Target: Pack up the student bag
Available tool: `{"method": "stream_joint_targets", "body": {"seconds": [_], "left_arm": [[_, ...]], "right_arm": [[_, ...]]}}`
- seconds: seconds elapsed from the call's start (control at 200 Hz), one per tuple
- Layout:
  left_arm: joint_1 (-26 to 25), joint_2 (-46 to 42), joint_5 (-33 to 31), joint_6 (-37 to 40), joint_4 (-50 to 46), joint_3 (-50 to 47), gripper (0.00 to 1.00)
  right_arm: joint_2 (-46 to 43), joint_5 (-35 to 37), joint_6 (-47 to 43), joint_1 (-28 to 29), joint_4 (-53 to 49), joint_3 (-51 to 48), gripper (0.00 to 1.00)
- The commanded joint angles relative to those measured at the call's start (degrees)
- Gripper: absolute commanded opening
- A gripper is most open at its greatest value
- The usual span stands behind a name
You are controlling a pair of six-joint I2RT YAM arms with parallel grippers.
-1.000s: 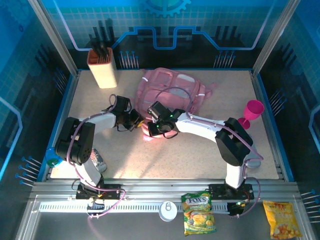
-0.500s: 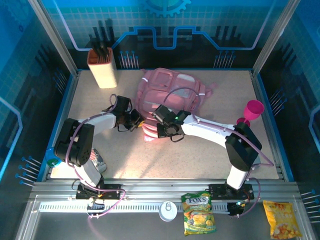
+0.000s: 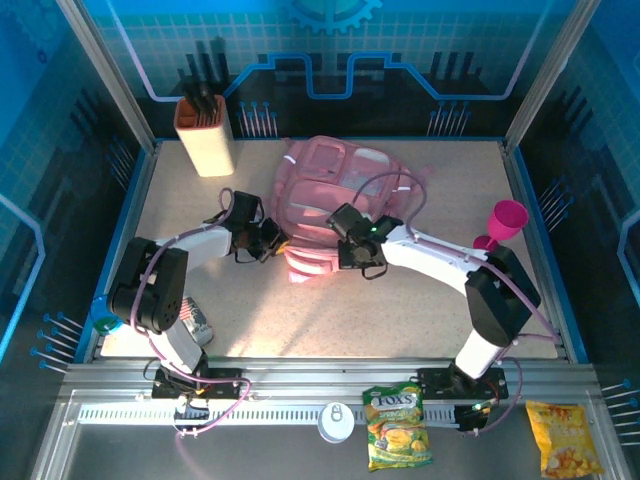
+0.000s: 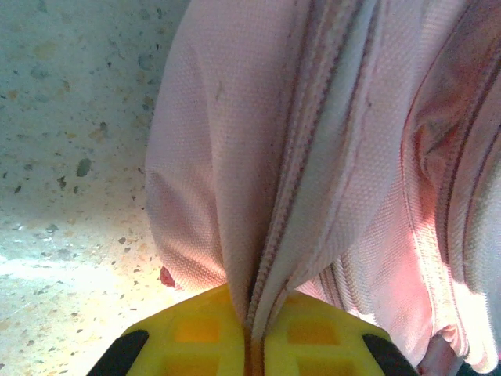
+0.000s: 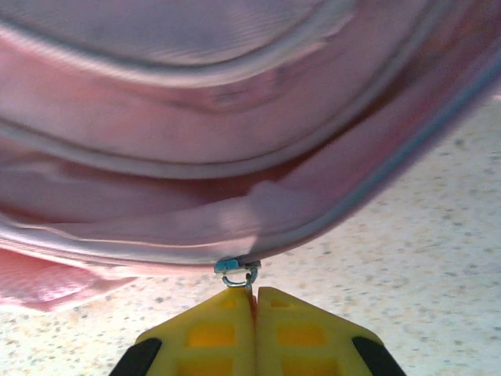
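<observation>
Jaws together on both arms: seen from above, the left gripper [image 3: 272, 240] pinches the near left edge of the pink student bag [image 3: 330, 185], while the right gripper [image 3: 348, 258] is closed at the bag's near rim, just to the right. The bag lies flat at the middle of the speckled table [image 3: 200, 215], towards the far side, its translucent front pockets facing up, with the two arms reaching in from either side. A tan knife block [image 3: 203, 135] with dark handles stands at the far left corner, well apart from the bag. A magenta goblet [image 3: 503, 225] stands near the right edge. On the rail in front of the arm bases lie a green sweets packet [image 3: 398, 428] and a yellow snack packet [image 3: 563, 438].

From the left wrist, the yellow fingers of the left gripper [image 4: 254, 313] are clamped on a fold of the student bag [image 4: 219, 157] where a zip seam [image 4: 305, 157] runs down between them. Pale speckled table [image 4: 70, 157] shows to the left.

From the right wrist, the right gripper [image 5: 252, 301] is shut on the small metal zip pull [image 5: 237, 270] hanging from the lower edge of the student bag [image 5: 235, 117]. The fabric bulges overhead and the table [image 5: 423, 258] stretches away at right.
</observation>
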Motion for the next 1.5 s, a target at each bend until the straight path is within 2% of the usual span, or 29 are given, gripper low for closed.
{"method": "stream_joint_targets", "body": {"seconds": [0.0,0.33,0.53,0.695,1.046,1.236,1.416,1.491], "left_arm": [[1.4,-1.9,-1.0,2.2,0.7,1.6,0.0],[1.9,-2.3,-1.2,3.6,-0.8,2.5,0.0],[2.5,-2.7,-0.9,4.3,-1.6,2.3,0.0],[3.2,-3.3,-0.2,5.2,-2.3,1.9,0.0],[4.9,-4.6,3.4,10.1,-5.7,1.4,0.0],[5.0,-5.7,4.6,12.5,-7.6,1.0,0.0],[4.9,-6.8,6.2,14.0,-8.5,0.0,0.0],[4.5,-7.3,6.6,14.5,-8.8,-0.5,0.0]], "right_arm": [[-2.7,3.3,-2.3,-2.7,-5.5,-1.5,0.0],[-0.9,3.3,-10.2,-7.4,-4.2,-0.3,0.0],[-0.5,-2.8,-22.6,-11.5,0.0,-0.5,0.01],[1.8,-6.8,-27.7,-15.0,0.7,0.6,0.03],[8.8,-5.6,-31.0,-23.2,2.7,5.9,0.08],[12.0,-4.4,-29.5,-27.1,4.2,10.3,0.13],[12.3,-6.2,-26.9,-28.5,4.8,12.5,0.16],[9.9,-9.3,-26.0,-28.2,4.5,11.3,0.23]]}}
